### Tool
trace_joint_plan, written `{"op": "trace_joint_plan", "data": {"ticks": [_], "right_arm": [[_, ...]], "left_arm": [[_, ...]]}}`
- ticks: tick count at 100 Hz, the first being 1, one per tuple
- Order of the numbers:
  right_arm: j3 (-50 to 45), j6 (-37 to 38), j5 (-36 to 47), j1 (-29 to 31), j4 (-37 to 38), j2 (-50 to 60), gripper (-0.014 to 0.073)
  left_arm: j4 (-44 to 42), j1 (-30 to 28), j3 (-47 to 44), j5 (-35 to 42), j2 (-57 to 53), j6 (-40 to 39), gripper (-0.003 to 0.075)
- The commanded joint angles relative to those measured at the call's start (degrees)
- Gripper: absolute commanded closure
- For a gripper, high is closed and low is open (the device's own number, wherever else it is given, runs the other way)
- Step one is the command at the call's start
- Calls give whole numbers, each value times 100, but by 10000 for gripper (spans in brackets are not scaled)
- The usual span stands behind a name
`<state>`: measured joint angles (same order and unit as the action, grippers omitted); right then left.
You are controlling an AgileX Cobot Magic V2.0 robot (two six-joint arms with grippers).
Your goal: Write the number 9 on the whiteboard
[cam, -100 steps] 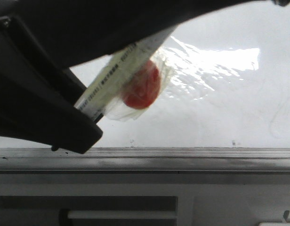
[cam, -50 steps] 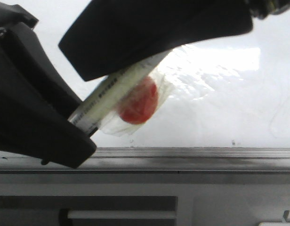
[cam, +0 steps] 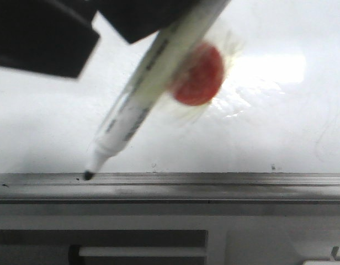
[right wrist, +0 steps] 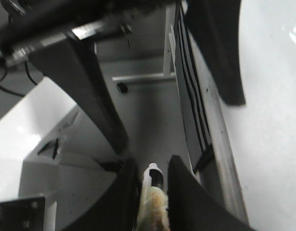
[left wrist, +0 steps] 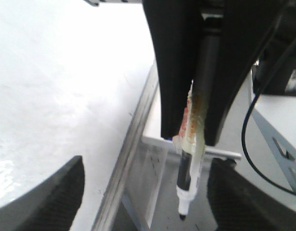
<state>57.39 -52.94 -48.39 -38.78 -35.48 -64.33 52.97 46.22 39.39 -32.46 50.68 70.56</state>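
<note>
The whiteboard (cam: 269, 127) is glossy white with glare, edged by a grey rail (cam: 214, 179). No black number 9 shows on it, only faint smudges. My right gripper (right wrist: 153, 192) is shut on a white marker (cam: 142, 105) wrapped in clear tape with a red patch (cam: 198, 74). The marker slants down to the left, and its black tip (cam: 88, 175) is at the rail. In the left wrist view the marker (left wrist: 189, 173) hangs from the right gripper's fingers (left wrist: 174, 96). My left gripper (left wrist: 148, 202) is open and empty, with its fingers wide apart on either side of the marker.
A black block (cam: 43, 38) of an arm fills the front view's top left. Below the rail is a grey cabinet front (cam: 159, 232) with a slot. Black cables (left wrist: 263, 120) and a grey frame lie beside the board. The board also shows in the left wrist view (left wrist: 52, 96).
The black finger that covered the marker's lower end has drawn away up and left. The marker's tip is now bare, and the marker stands steeper and farther right.
</note>
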Motion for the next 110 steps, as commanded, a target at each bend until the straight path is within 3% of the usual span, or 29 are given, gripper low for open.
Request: {"op": "trace_joint_plan", "data": {"ticks": [1, 14, 26, 32, 45, 69, 96, 110], "right_arm": [[704, 1024, -501, 4, 1134, 148, 653], [1433, 2102, -1197, -9, 2557, 177, 651], [1548, 3363, -796, -9, 3196, 524, 650], [1374, 3914, -208, -9, 3198, 802, 650], [407, 3916, 1418, -99, 3496, 1433, 650], [-1804, 3916, 4440, -114, 4849, 2143, 650], [-2003, 3905, 4623, -102, 4860, 2063, 655], [-1708, 3905, 3989, -18, 4860, 1896, 655]], "left_arm": [[273, 11, 196, 371, -500, -309, 162], [249, 0, 196, 818, -1208, -583, 224], [249, 0, 173, 1040, -1582, -623, 272], [206, 0, 173, 1163, -1683, -784, 298], [71, 0, 173, 1429, -1726, -1215, 386], [-249, 0, 173, 1683, -1726, -1620, 741], [-799, 0, -190, 1808, -1871, -2199, 741], [-744, 0, -668, 2192, -2154, -2399, 741]]}}
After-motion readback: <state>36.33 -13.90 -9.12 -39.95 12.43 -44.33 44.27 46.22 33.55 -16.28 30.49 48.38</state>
